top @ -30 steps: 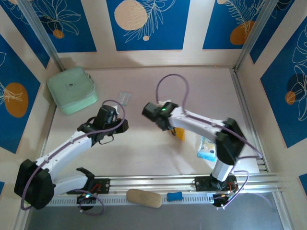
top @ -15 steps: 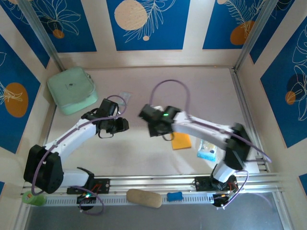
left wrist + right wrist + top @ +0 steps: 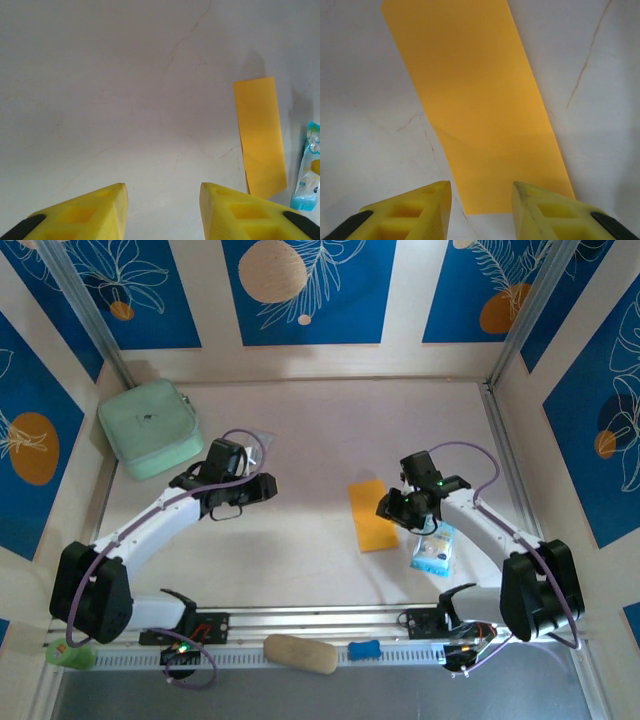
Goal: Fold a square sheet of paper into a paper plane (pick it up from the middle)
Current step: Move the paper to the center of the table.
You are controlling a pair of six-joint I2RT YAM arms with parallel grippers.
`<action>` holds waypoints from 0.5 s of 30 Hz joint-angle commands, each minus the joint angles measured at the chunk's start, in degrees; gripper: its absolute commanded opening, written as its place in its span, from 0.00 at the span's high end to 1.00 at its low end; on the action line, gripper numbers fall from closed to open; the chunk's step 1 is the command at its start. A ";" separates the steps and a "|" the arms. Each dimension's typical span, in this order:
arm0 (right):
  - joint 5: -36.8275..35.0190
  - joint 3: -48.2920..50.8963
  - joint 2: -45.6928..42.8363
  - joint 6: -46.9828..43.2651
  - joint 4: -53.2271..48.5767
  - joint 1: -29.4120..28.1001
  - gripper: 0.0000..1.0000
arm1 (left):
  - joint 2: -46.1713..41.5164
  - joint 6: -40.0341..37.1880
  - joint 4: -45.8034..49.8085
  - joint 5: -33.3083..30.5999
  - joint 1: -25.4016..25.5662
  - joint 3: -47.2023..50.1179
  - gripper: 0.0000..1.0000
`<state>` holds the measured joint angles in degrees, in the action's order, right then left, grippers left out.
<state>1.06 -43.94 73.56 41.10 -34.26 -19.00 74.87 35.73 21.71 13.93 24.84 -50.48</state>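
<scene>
The orange-yellow sheet of paper (image 3: 372, 515) lies flat on the table as a narrow folded rectangle, free of both grippers. In the right wrist view the paper (image 3: 475, 100) runs away from my right gripper (image 3: 481, 190), whose open jaws straddle its near end just above it. From above, the right gripper (image 3: 391, 508) sits at the paper's right edge. My left gripper (image 3: 263, 487) is open over bare table well to the paper's left. The left wrist view has the paper (image 3: 260, 135) far right of that gripper (image 3: 162, 192). No folded plane shape is visible.
A blue-and-white packet (image 3: 435, 550) lies just right of the paper, also visible as packet (image 3: 307, 175). A mint-green pouch (image 3: 150, 428) sits back left, with a clear wrapper (image 3: 258, 443) near it. A tan oval lump (image 3: 300, 653) and a small blue object (image 3: 365, 649) rest by the front rail.
The right arm has swung back to the right and let go of the paper, which now lies flat and uncovered. The left gripper has barely shifted.
</scene>
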 commanded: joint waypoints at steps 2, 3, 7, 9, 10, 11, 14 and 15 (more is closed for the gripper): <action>9.75 0.23 3.57 -4.48 5.75 2.13 0.64 | -0.03 0.97 -1.23 0.35 -0.67 -1.57 0.57; 10.67 -0.12 4.89 -5.00 5.77 3.03 0.64 | 0.14 0.76 -1.03 0.62 -0.60 -1.73 0.57; 16.88 0.21 8.71 -5.92 8.22 5.54 0.73 | 0.90 1.91 -1.03 2.07 -0.67 -1.85 0.57; 17.69 0.64 9.34 -5.95 9.09 5.37 0.72 | 0.49 2.27 -1.73 2.30 -0.67 -1.23 0.57; 18.13 1.03 9.62 -5.95 9.50 5.33 0.73 | 0.22 2.26 -1.52 2.16 -0.67 -1.03 0.57; 18.24 1.11 10.05 -5.84 9.46 5.33 0.73 | 0.04 2.32 -1.23 2.06 -0.67 -0.96 0.57; 18.45 3.09 10.76 -4.15 10.89 5.05 0.73 | -0.16 2.45 -1.08 3.50 -0.66 -0.51 0.56; 18.68 4.05 11.01 -3.51 12.06 4.89 0.73 | -0.15 2.50 -0.81 3.88 -0.63 -0.50 0.56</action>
<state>16.40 -42.17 83.70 36.56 -23.83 -13.76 75.35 37.50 21.34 15.55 24.80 -50.85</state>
